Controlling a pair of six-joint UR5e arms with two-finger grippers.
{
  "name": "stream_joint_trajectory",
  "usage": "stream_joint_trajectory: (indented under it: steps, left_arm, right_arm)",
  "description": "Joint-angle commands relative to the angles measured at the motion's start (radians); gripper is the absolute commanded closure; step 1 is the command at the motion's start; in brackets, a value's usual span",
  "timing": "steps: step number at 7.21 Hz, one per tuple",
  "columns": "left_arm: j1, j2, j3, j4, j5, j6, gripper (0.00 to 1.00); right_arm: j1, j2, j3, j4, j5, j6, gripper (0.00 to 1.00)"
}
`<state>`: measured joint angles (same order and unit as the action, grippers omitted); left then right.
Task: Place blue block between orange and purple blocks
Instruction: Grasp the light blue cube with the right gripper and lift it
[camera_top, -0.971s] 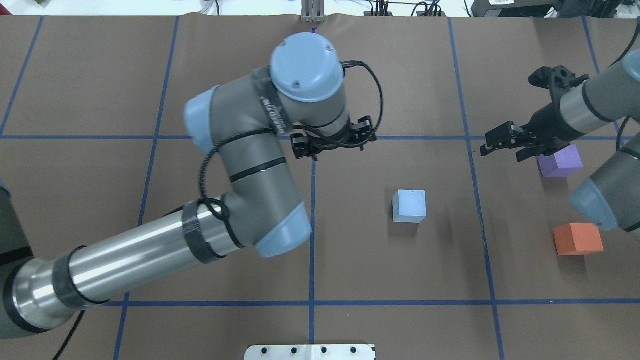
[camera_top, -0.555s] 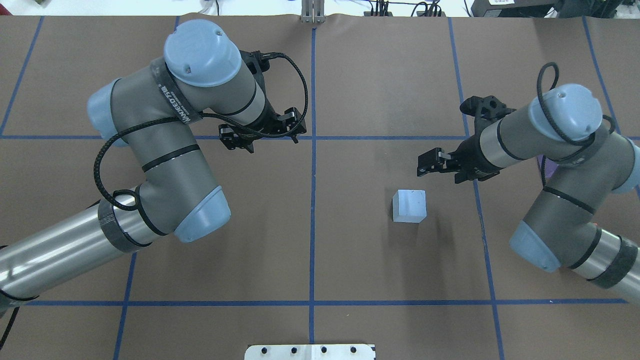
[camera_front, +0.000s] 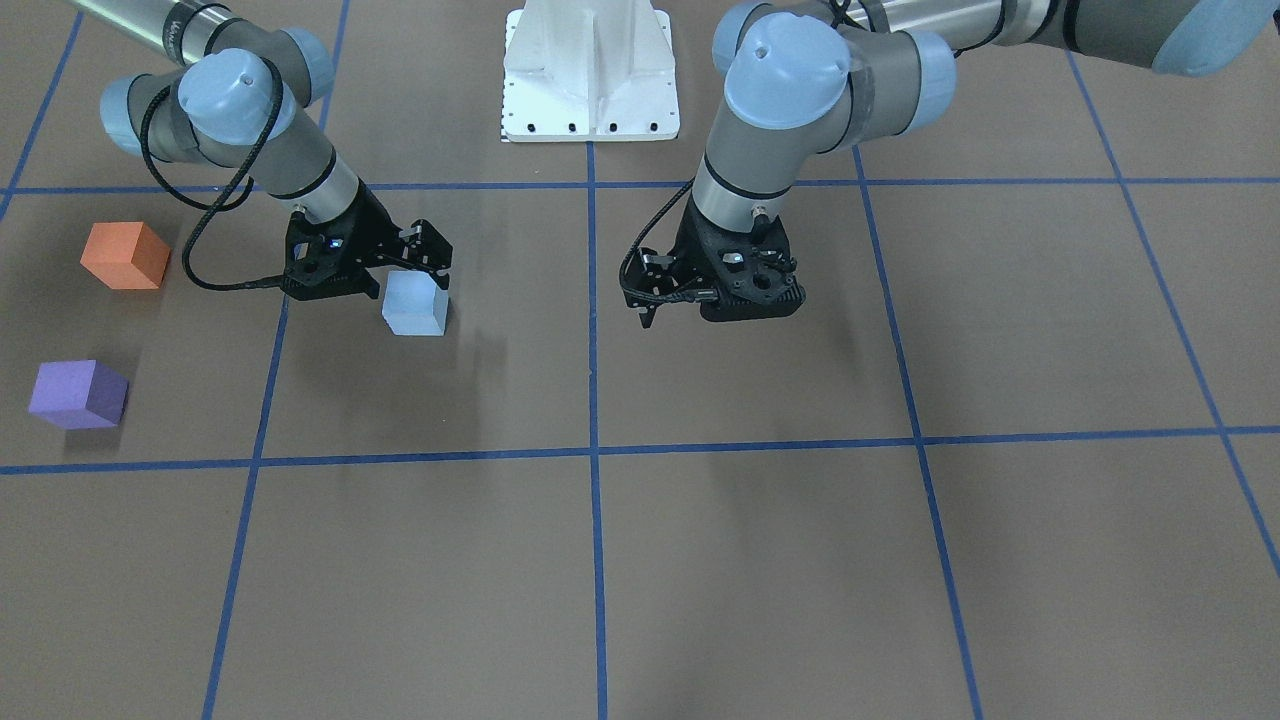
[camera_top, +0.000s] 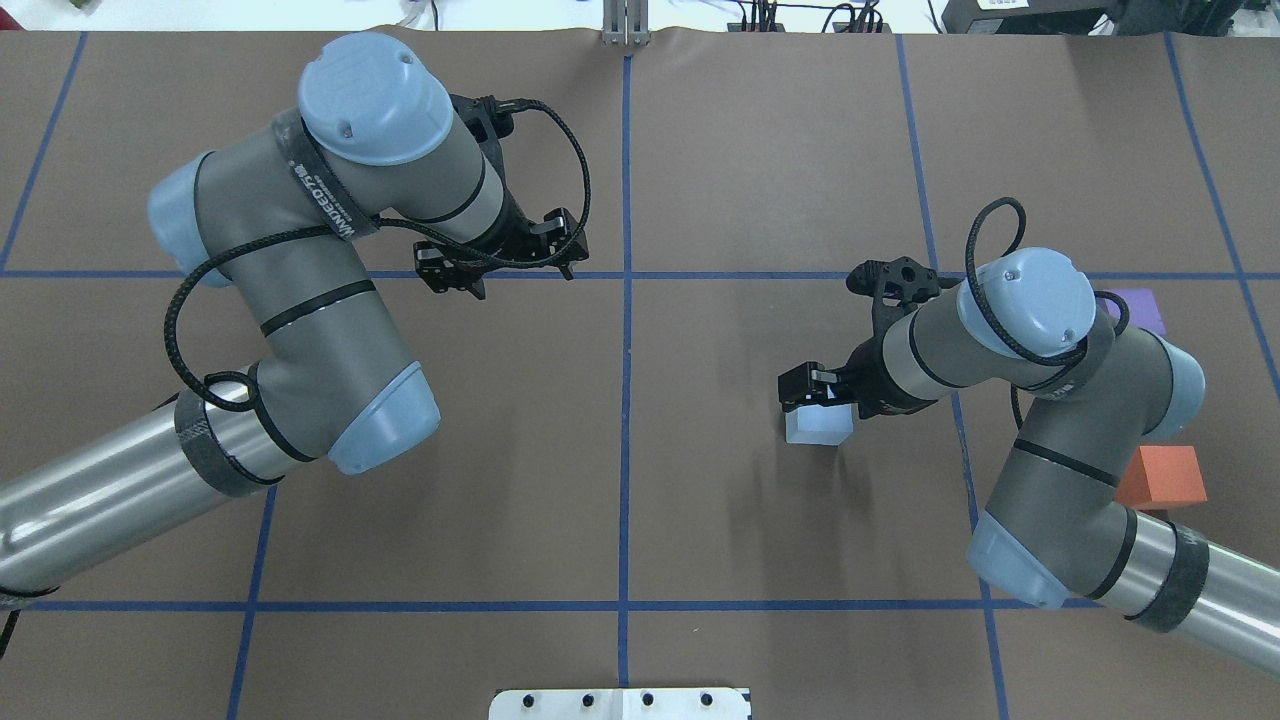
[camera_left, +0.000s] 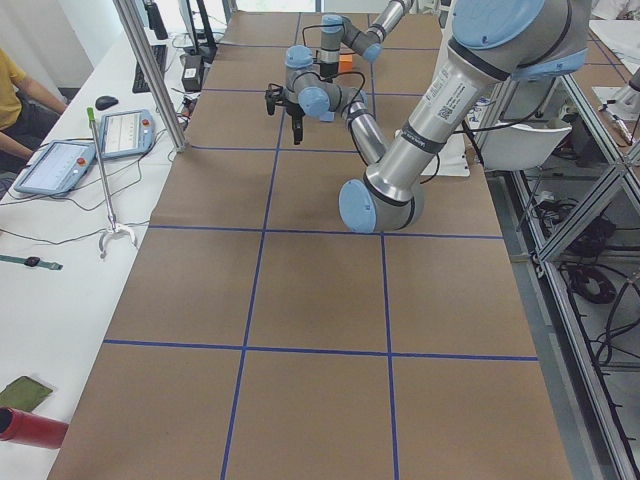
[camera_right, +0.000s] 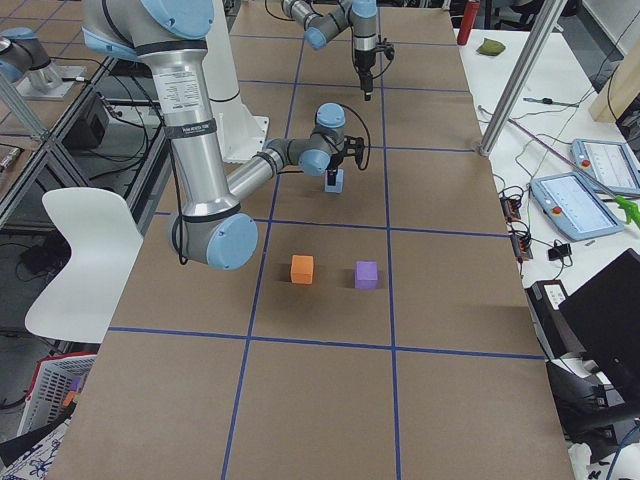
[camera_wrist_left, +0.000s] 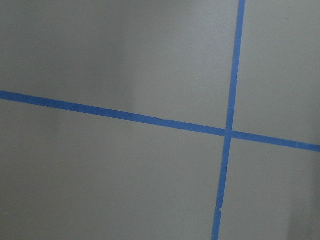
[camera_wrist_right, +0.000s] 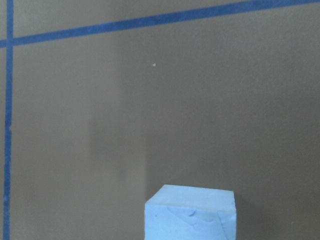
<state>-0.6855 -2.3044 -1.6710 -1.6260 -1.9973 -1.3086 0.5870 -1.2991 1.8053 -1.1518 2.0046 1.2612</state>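
right of centre on the bench (camera_top: 700, 520), the blue block (camera_top: 818, 428) sits just beneath the right jaws, spread and empty, slightly toward the robot's edge. orange block (camera_top: 1165, 478) and purple block (camera_top: 1138, 303) lie by the right edge; left jaws, also released, hang well apart.

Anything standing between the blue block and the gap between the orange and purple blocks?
Nothing visible does. Only bare table paper crossed by one blue tape line lies between the blue block and the gap separating the orange block and purple block. The right gripper is at the blue block.
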Motion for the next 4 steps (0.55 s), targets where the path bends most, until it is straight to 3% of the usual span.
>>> stream_joint_trajectory:
  steps: [1, 4]
  left_arm:
    - [0.0, 0.0, -0.001, 0.0, -0.001, -0.001, 0.0]
    - [0.001, 0.0, -0.001, 0.0, 0.0, -0.001, 0.0]
  right_arm:
    - [-0.009, 0.001, -0.004, -0.032, -0.013, -0.015, 0.02]
    - [-0.012, 0.047, -0.059, -0.032, -0.02, -0.016, 0.04]
